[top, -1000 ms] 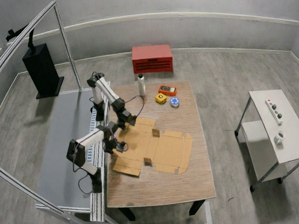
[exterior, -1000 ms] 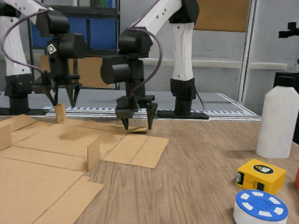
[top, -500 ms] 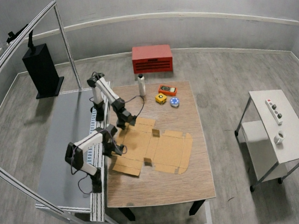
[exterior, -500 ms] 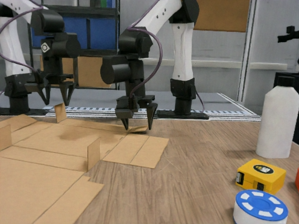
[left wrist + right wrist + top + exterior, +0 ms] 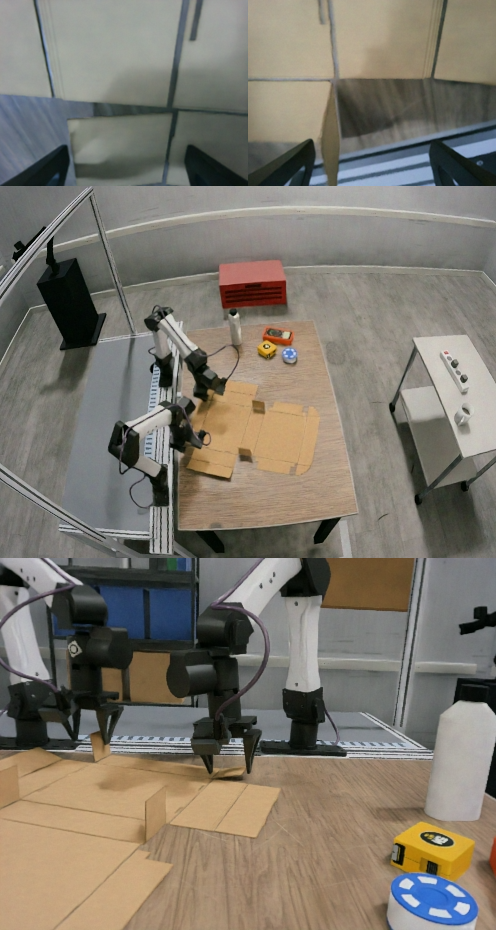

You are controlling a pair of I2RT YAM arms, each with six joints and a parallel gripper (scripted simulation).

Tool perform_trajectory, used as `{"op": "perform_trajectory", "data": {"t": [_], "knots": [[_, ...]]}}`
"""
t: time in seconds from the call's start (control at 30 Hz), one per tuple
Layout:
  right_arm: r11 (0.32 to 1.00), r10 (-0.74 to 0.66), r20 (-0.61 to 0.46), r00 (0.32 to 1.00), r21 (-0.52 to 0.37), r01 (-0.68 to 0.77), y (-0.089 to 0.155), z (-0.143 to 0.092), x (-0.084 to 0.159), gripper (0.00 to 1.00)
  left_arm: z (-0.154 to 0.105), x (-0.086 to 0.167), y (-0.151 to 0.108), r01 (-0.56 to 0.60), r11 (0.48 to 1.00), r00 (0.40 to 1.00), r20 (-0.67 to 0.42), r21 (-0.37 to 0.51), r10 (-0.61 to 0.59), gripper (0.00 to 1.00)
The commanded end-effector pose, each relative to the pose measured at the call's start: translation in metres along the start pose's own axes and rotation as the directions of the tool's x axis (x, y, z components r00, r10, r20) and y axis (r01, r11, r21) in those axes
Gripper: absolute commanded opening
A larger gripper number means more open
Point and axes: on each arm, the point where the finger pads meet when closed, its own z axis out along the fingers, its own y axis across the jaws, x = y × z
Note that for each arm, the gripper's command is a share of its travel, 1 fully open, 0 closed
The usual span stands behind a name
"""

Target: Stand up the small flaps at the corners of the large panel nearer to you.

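Note:
The box base (image 5: 225, 423) (image 5: 70, 785) lies flat. The two base flaps farther from the robot stand upright: one (image 5: 258, 406) (image 5: 156, 814) on the left arm's side, one (image 5: 245, 454) (image 5: 9, 786) on the right arm's side. The near flap (image 5: 100, 748) (image 5: 330, 143) on the right arm's side also stands about upright, seen nearly edge-on in the right wrist view. The near flap (image 5: 118, 143) on the left arm's side lies low, slightly raised. My left gripper (image 5: 229, 771) (image 5: 126, 152) is open just above it. My right gripper (image 5: 91, 740) (image 5: 372, 146) is open beside the standing flap.
The rest of the box (image 5: 280, 436) lies flat, away from the robot. Side panels (image 5: 212, 461) (image 5: 225, 808) lie beside the base, one a little raised. A white bottle (image 5: 235, 328) (image 5: 457, 763), yellow tape measure (image 5: 267, 349) (image 5: 434, 850) and blue-and-white roll (image 5: 289, 355) (image 5: 432, 903) stand off to the left arm's side.

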Motion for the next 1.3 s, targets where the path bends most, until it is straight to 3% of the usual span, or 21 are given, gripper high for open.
{"op": "perform_trajectory", "data": {"t": [0.0, 0.23, 0.37, 0.57, 0.87, 1.27], "knots": [[1.0, 0.0, 0.016, 1.0, -0.014, 0.0, 0.006, 0.014, -0.003, 0.76, 0.012, 0.004, 0.0, 0.002, 1.0, 1.0, -0.02, -0.023, -0.002, 0.76], [1.0, 0.006, 0.015, 1.0, -0.011, -0.006, 0.008, 0.026, -0.003, 0.76, 0.012, 0.004, 0.0, 0.002, 1.0, 1.0, -0.02, -0.023, -0.002, 0.76], [0.999, 0.003, 0.026, 1.0, -0.049, -0.002, 0.019, 0.018, -0.006, 0.76, 0.012, 0.004, 0.0, 0.002, 1.0, 1.0, -0.02, -0.023, -0.002, 0.76], [1.0, 0.003, 0.02, 1.0, 0.009, -0.003, 0.016, 0.02, -0.005, 0.76, 0.012, 0.004, 0.0, 0.002, 1.0, 1.0, -0.02, -0.023, -0.002, 0.76], [1.0, 0.005, 0.022, 1.0, 0.015, -0.005, 0.016, 0.019, -0.005, 0.76, 0.012, 0.004, 0.0, 0.002, 1.0, 1.0, -0.02, -0.023, -0.002, 0.76], [0.993, 0.003, 0.02, 1.0, 0.12, -0.005, 0.015, 0.025, -0.004, 0.76, 0.012, 0.004, 0.0, 0.002, 1.0, 1.0, -0.02, -0.023, -0.002, 0.76]]}}
